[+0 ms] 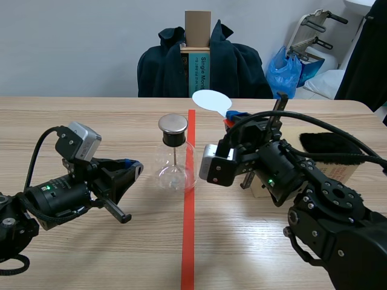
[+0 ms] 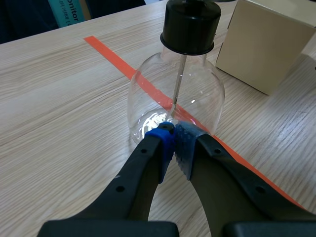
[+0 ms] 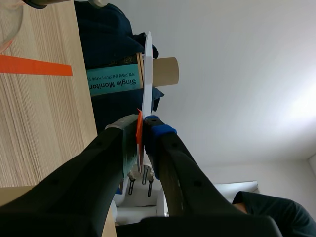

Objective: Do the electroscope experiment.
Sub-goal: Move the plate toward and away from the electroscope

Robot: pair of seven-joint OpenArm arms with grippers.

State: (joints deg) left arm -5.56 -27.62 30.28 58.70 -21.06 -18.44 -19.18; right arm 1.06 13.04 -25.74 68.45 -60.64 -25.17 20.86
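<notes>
Just left of the tabletop's (image 1: 91, 115) middle, the left gripper (image 2: 174, 136) is clenched on nothing, pads together. Its tips sit at the base of the flask (image 2: 173, 98); whether they touch it I cannot tell. The flask stands upright mid-table, just left of the tape line (image 1: 188, 241), with a black stopper (image 2: 190, 24) and a rod (image 2: 178, 79) inside. Right of the line, the right gripper (image 3: 143, 126) grasps the red handle of a white paddle (image 1: 211, 100), raised off the tabletop. A tan box (image 2: 266, 44) sits nearer the right edge.

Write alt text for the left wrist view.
The left gripper, jaws shut on nothing, sits at the base of a clear glass flask with a black cap and a thin metal rod inside. A beige box stands beyond the flask on the wooden table.
</notes>
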